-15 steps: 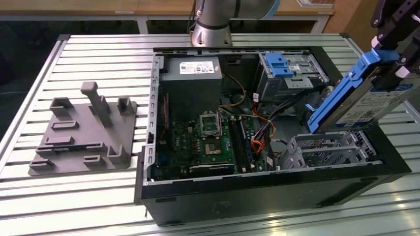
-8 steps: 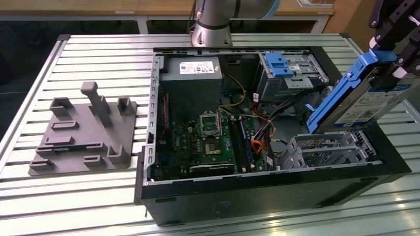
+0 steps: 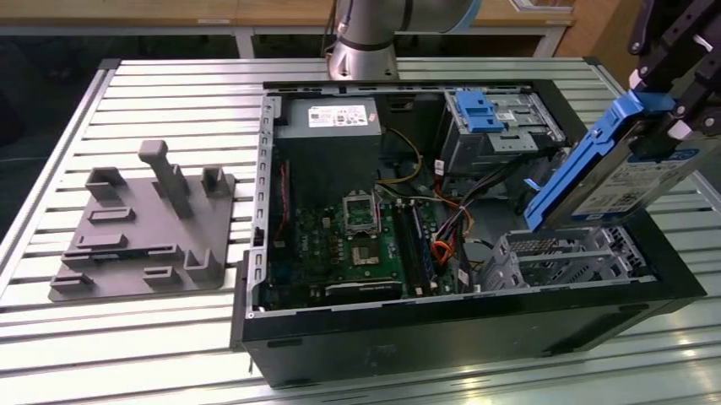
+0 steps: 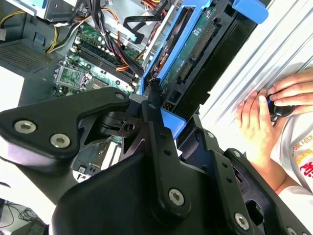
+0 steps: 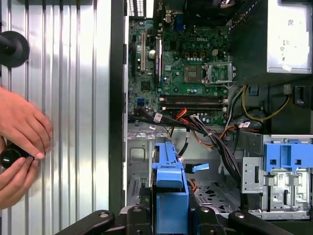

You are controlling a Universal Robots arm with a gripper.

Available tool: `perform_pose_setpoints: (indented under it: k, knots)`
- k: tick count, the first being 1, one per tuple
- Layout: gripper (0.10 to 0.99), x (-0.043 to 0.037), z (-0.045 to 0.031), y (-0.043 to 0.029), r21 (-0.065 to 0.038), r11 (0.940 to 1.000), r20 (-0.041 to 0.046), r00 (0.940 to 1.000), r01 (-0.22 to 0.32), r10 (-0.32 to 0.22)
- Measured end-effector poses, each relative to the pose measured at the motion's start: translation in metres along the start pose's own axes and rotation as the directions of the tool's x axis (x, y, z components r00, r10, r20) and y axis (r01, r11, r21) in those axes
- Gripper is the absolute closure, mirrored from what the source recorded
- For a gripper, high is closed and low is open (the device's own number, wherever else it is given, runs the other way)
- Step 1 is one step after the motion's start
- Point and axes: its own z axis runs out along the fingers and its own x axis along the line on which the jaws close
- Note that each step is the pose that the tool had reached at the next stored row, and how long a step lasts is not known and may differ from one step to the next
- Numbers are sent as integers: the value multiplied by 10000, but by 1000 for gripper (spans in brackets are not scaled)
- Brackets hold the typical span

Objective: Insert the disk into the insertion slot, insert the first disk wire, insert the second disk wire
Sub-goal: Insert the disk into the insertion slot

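Observation:
My gripper (image 3: 667, 118) is shut on the disk (image 3: 623, 187), a silver-grey drive with a white label in a bright blue carrier (image 3: 580, 160). In the exterior view the disk hangs steeply tilted, its lower end just above the insertion slot (image 3: 563, 256), a perforated silver cage at the near right corner of the open computer case. In the first wrist view the blue carrier (image 5: 170, 188) sits edge-on between the black fingers, over the slot's metal floor (image 5: 138, 166). In the second wrist view the disk (image 4: 198, 46) extends away from the black gripper body (image 4: 146, 161).
A taller cage with a blue latch (image 3: 485, 114) stands behind the slot. Loose orange and black wires (image 3: 448, 221) run between the motherboard (image 3: 360, 245) and the cages. A grey fixture plate (image 3: 141, 228) lies on the slatted table. A person's hands (image 5: 19, 137) rest beside the case.

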Motion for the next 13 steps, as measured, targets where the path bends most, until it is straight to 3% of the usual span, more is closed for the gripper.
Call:
perform_pose_setpoints:
  k: [13]
  knots:
    - [722,-35,80,0,0,10000,-4,10000,0,0]
